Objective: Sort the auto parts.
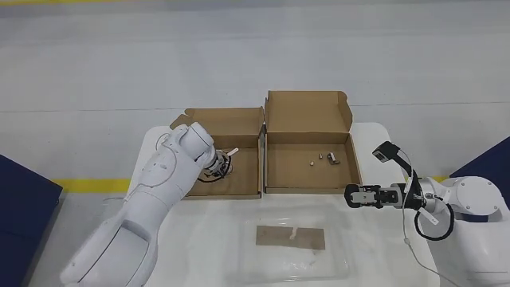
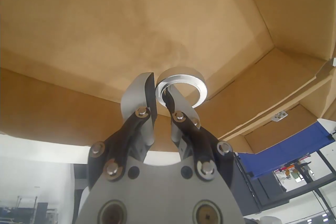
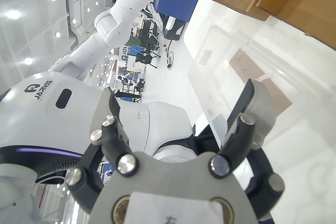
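Metal ring (image 2: pixel 183 74), one, clamped in left pincer (image 2: pixel 158 88) inside left cardboard box (image 1: pixel 239 119); right cardboard box (image 1: pixel 307 139) holds three small parts (image 1: pixel 325 158); right pincer (image 3: pixel 178 89) released above worktop (image 1: pixel 365 151).

A silver ring (image 2: pixel 183 72), its wall pinched in the left hand (image 2: pixel 157 87), sits inside the left box (image 2: pixel 105 12); small metal parts (image 1: pixel 323 158) lie in the right box (image 1: pixel 307 139).

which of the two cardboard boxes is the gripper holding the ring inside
The box on the robot's left: the left gripper holds the metal ring inside it. The other box holds small parts.
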### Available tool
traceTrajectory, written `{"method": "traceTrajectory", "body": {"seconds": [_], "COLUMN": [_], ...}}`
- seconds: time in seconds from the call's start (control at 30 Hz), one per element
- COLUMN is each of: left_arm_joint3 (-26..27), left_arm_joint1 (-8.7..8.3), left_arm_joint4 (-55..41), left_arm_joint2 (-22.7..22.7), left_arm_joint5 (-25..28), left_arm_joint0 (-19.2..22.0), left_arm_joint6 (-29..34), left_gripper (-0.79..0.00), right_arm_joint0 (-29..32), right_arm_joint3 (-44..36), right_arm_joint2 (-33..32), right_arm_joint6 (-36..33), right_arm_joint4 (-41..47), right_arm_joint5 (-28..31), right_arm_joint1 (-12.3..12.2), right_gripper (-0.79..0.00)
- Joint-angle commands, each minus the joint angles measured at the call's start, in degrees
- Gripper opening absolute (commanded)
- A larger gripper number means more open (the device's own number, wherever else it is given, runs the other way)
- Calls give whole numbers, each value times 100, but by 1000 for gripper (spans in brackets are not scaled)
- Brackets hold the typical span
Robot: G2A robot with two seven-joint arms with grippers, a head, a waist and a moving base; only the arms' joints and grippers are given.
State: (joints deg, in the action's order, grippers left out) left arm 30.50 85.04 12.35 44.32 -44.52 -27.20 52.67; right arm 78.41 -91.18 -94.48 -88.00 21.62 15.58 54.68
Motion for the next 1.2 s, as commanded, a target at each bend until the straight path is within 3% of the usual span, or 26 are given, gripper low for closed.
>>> {"method": "traceTrajectory", "body": {"seconds": [0.0,0.43,1.03,1.17], "left_arm_joint3": [7,89,-673,-825], "left_arm_joint1": [-3,130,431,485], "left_arm_joint4": [4,41,-128,-146], "left_arm_joint2": [2,-105,-247,-258], "left_arm_joint5": [1,-440,-277,-199], "left_arm_joint0": [-3,-106,88,146], "left_arm_joint6": [6,-406,-462,-467], "left_gripper": [-785,-785,-785,-566], "right_arm_joint0": [0,0,0,0], "right_arm_joint3": [0,0,0,0], "right_arm_joint2": [0,0,0,0], "right_arm_joint6": [0,0,0,0], "right_arm_joint4": [0,0,0,0], "right_arm_joint5": [0,0,0,0], "right_arm_joint1": [0,0,0,0], "right_gripper": [0,0,0,0]}}
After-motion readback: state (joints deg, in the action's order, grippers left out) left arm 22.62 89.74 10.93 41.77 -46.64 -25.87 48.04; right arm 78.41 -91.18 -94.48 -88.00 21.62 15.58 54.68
